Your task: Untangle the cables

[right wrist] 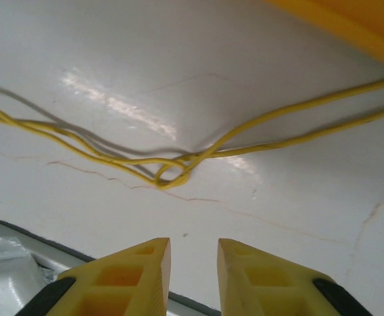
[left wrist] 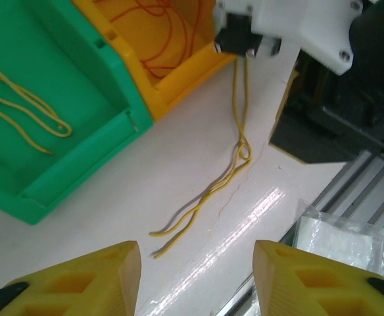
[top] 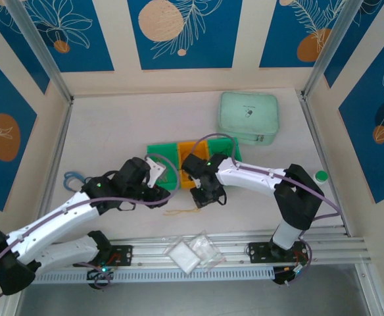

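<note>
Midway between the far and near edges of the table point(top: 113, 118), the green bin point(left wrist: 60, 151) and the orange bin point(left wrist: 179, 76) each hold a freed strand: a pale yellow cable point(left wrist: 27, 108) and a brown-orange cable point(left wrist: 159, 26). I judge the sorting partly done. My left gripper point(left wrist: 197, 276) hangs with jaws wide, holding nothing; my right gripper point(right wrist: 193, 276) keeps only a narrow gap, nothing in it. What's left lies between the bins and the near edge: two yellow cables point(left wrist: 235, 171), twisted at one small knot point(right wrist: 172, 174).
</note>
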Motion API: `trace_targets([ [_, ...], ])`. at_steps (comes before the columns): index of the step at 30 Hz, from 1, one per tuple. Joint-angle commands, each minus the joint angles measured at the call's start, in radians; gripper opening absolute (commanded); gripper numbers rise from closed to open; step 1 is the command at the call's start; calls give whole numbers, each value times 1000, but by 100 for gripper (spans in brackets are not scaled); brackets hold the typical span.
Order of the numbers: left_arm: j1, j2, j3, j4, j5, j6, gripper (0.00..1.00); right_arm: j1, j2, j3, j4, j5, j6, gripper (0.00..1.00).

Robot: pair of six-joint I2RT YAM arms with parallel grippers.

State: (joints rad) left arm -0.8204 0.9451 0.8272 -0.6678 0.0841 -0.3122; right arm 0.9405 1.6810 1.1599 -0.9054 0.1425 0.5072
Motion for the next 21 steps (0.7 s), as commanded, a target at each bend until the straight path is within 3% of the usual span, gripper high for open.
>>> trace_targets([
  [1, -2, -51, 2, -65, -63, -16, 48, 22, 18, 20, -13, -19, 73, 26],
  [21, 0, -88, -19, -80, -75, -7, 48, 21, 81, -26, 77, -74, 179, 26],
])
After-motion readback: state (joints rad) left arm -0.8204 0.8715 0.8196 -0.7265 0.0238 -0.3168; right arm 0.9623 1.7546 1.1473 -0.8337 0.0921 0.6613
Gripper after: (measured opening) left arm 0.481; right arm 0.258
